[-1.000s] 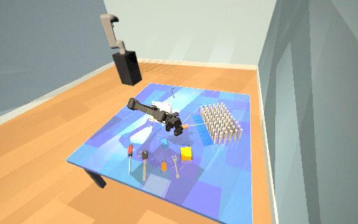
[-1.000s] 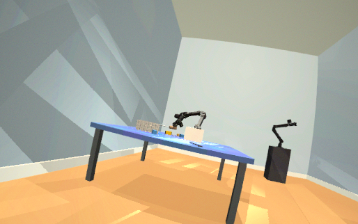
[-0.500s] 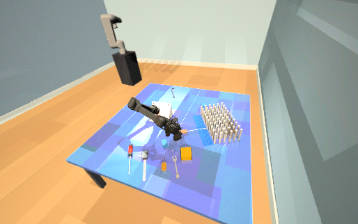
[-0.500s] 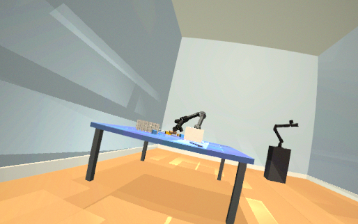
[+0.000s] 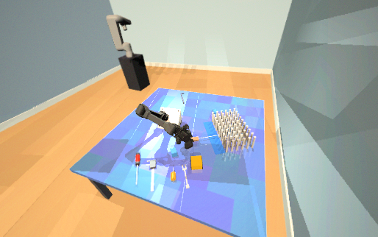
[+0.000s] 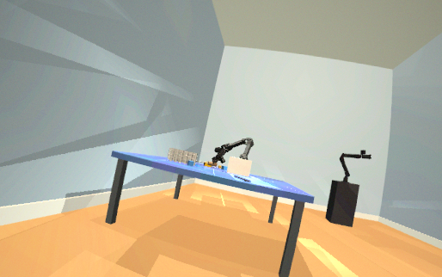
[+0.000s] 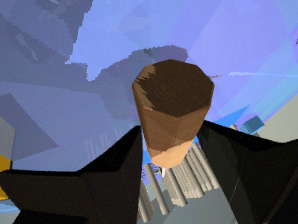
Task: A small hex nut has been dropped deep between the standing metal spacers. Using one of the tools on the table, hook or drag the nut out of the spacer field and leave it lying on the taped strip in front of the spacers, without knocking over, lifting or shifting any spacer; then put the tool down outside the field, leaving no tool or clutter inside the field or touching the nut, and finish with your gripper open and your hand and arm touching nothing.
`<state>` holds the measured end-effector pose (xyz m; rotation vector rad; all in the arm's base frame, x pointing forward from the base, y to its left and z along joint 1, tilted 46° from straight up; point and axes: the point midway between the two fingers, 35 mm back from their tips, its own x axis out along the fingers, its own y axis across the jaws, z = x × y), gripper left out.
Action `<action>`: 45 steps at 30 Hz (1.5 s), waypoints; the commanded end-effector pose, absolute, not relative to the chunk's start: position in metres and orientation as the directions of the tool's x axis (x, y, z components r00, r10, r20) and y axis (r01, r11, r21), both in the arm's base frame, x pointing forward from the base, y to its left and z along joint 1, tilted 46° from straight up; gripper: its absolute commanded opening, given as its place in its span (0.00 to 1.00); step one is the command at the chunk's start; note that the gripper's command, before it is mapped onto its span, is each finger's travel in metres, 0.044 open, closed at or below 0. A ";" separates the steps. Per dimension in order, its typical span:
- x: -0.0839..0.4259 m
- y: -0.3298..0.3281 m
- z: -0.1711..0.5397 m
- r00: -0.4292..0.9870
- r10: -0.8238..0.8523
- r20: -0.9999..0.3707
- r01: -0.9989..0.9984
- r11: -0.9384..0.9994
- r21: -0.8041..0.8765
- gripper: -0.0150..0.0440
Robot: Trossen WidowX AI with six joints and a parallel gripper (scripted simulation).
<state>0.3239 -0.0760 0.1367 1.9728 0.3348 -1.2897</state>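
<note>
My gripper (image 5: pixel 192 140) (image 6: pixel 217 162) (image 7: pixel 168 128) is shut on the wooden handle (image 5: pixel 195 139) (image 7: pixel 172 95) of a thin-shafted tool. In the top view the pale shaft reaches over the blue taped strip (image 5: pixel 218 146) (image 7: pixel 235 118) to the front edge of the spacers. The tip's exact place and height cannot be told. The metal spacers (image 5: pixel 235 130) (image 6: pixel 182 156) (image 7: pixel 180 187) stand in a dense group beyond the strip and look upright. The hand is on the near side of the strip, apart from the spacers. The hex nut cannot be made out in any view.
A yellow block (image 5: pixel 196 163) (image 7: pixel 4 164), a red-handled screwdriver (image 5: pixel 137 159), a hammer (image 5: pixel 152 165), an orange-handled tool (image 5: pixel 173 177) and a wrench (image 5: pixel 186 179) lie away from the spacers. A small blue block (image 6: pixel 191 163) (image 7: pixel 253 124) is by the strip's far end. A hex key (image 5: pixel 182 98) lies at the back.
</note>
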 end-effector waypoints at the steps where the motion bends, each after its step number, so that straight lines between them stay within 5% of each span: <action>1: 0.328 -0.074 0.137 0.464 -0.172 -0.869 0.572 -0.692 0.442 0.25; 45: 0.357 -0.059 0.126 0.466 -0.170 -0.868 0.570 -0.693 0.441 0.25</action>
